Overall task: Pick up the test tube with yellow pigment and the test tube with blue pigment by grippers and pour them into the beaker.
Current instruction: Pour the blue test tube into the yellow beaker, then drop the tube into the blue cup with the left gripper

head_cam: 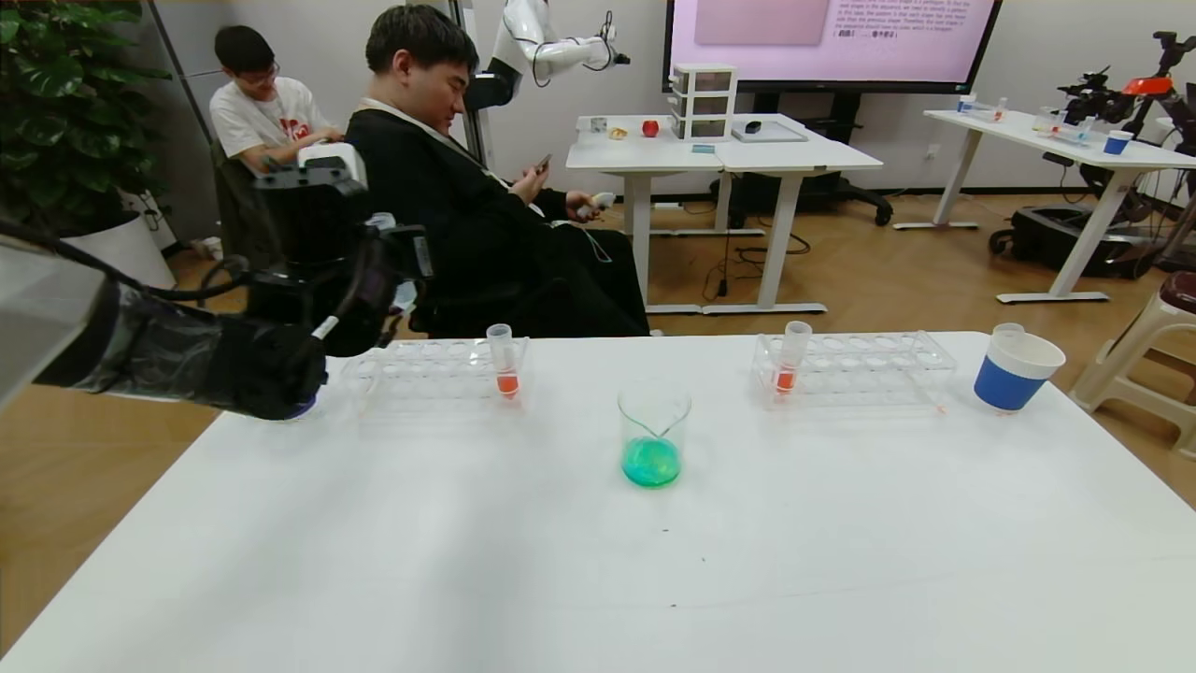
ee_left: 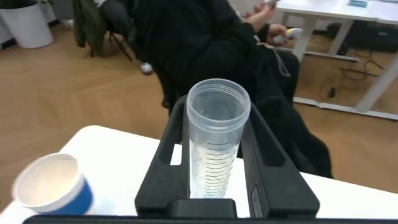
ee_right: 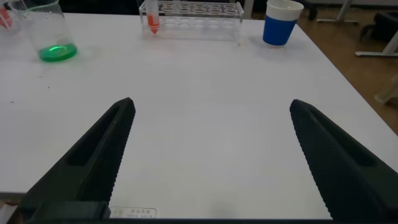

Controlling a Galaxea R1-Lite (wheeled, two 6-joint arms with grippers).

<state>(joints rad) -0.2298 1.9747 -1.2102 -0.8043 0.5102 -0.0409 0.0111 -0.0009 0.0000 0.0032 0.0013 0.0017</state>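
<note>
The beaker [head_cam: 653,435] stands mid-table with green liquid in its bottom; it also shows in the right wrist view [ee_right: 53,31]. My left gripper [ee_left: 217,118] is shut on an empty clear test tube [ee_left: 214,143], held upright with its mouth open, above the table's far left corner beside a blue-and-white paper cup [ee_left: 53,186]. In the head view the left gripper [head_cam: 318,271] hides that tube. No tube with yellow or blue liquid shows. My right gripper [ee_right: 211,124] is open and empty, low over the near right of the table, out of the head view.
Two clear racks, left [head_cam: 420,369] and right [head_cam: 860,365], stand at the far edge, each with an orange-red tube, left [head_cam: 505,360] and right [head_cam: 790,365]. A paper cup [head_cam: 1014,374] at far right holds a clear tube. A seated person [head_cam: 467,187] is just behind the table.
</note>
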